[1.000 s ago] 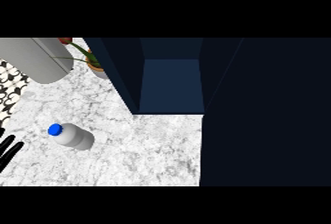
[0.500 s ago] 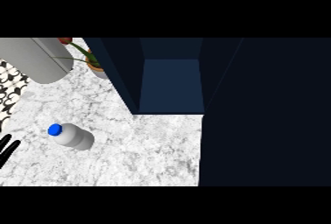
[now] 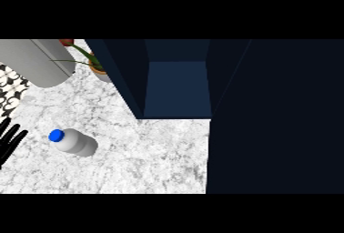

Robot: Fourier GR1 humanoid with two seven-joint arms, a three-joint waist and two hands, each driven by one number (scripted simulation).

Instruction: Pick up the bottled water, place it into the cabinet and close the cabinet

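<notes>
bottled water (image 3: pixel 75 143), blue cap, lower left on marble counter (image 3: pixel 154 154), untouched. left hand (image 3: pixel 9 139) at left edge, fingers spread straight. cabinet (image 3: pixel 176 86) open, upper centre. risk: bottle tipping if nudged off-centre.

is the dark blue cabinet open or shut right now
Open. The dark blue cabinet shows its inner floor and walls, its door swung out over the white marble counter; nothing shows inside.

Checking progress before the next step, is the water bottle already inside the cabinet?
No, the bottle stands on the counter, outside the open cabinet.
</notes>
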